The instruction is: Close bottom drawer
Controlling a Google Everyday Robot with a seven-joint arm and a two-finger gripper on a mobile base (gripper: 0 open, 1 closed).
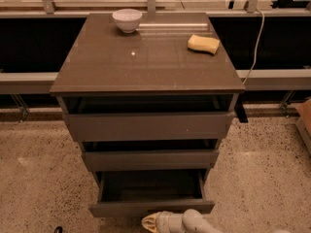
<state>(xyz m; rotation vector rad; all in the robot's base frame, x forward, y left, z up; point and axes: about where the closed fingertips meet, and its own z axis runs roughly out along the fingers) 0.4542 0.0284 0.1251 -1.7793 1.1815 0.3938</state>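
You are looking down on a grey-brown cabinet (146, 62) standing on a speckled floor (43, 178), with all three of its handle-less drawers partly out. The bottom drawer (146, 208) is the one you care about. It is the narrowest of the three and is pulled out farther than the others, so its dark, shallow interior is exposed behind the plain flat face panel. Above it sits the middle drawer (149, 159), open by a thin gap, and above that the widest, tallest-faced top drawer (148, 125), also slightly out.

The gripper (152, 222) is at the very bottom edge of the view, just in front of the bottom drawer's face panel and about level with its middle. Its pale yellowish tip points left, and the white arm (192, 222) leads off to the right. The claw is closed, and you cannot tell whether it touches the panel or only sits just beside it.

On the cabinet top, a white bowl (127, 20) stands near the back-left corner and a yellow sponge (203, 43) lies toward the back right, well apart from the bowl. A white cable (256, 45) hangs down behind the cabinet's right side.
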